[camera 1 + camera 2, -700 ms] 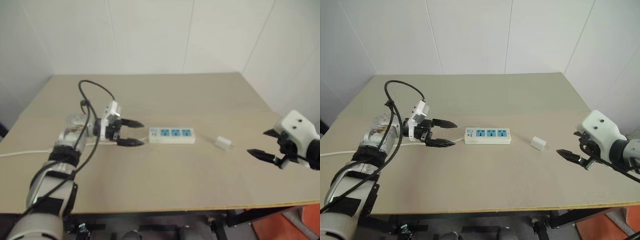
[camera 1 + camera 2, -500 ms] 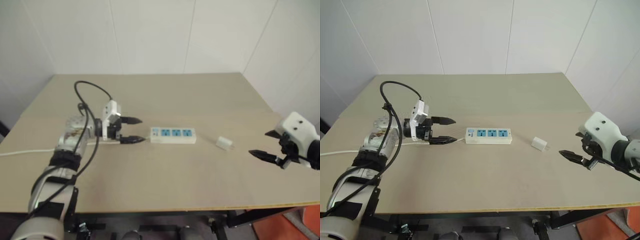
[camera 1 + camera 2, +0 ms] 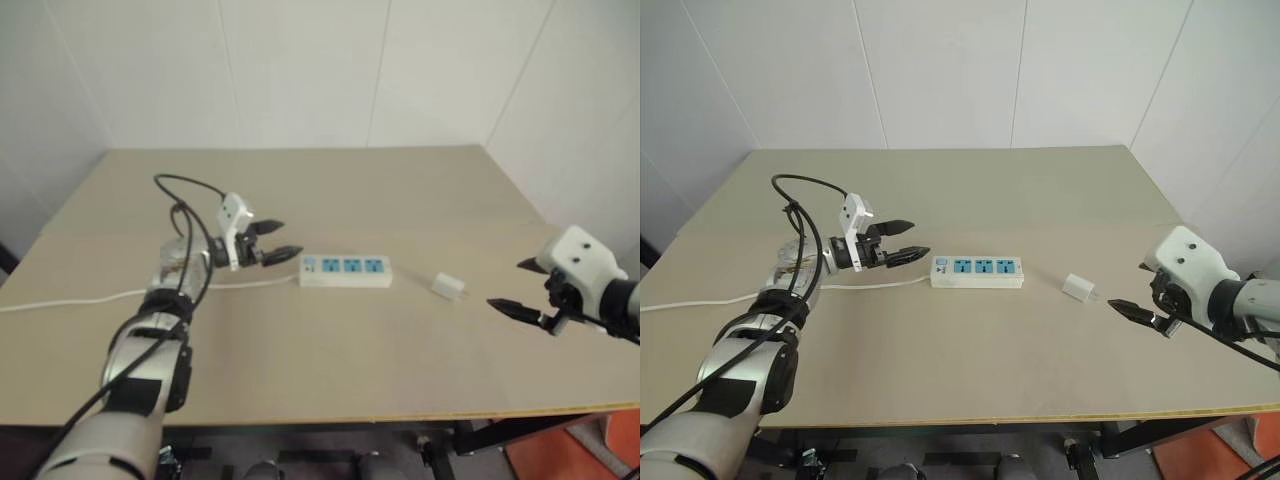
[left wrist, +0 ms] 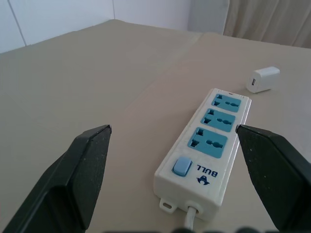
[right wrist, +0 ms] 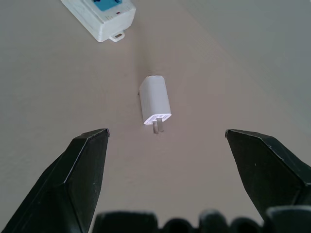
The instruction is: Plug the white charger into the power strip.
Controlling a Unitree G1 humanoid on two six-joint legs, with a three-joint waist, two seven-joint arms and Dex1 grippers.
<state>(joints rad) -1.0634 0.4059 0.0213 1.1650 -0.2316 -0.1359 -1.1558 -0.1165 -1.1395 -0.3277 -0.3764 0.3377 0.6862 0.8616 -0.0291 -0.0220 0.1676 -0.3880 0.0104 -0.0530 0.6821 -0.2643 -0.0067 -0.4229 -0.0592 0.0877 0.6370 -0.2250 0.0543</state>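
Note:
The power strip (image 3: 345, 270) lies flat at mid-table, a white bar with three blue sockets and its switch end toward my left gripper. That gripper (image 3: 285, 242) stands open just short of the switch end, nothing between its fingers; in the left wrist view the power strip (image 4: 206, 150) lies ahead between them. The white charger (image 3: 447, 286) lies on its side to the right of the strip, prongs pointing toward my right gripper (image 3: 505, 285). My right gripper is open and a short way off; in the right wrist view the white charger (image 5: 154, 102) sits ahead of its fingertips.
The strip's thin white cord (image 3: 100, 297) runs left across the tan table (image 3: 330, 370) to its left edge. A black cable (image 3: 185, 185) loops above my left wrist. White walls close the back and right sides. The table's front edge is near.
My left gripper has moved rightward, closer to the strip's switch end, and its wrist has rolled. My right gripper has edged left toward the charger. Strip and charger have not moved.

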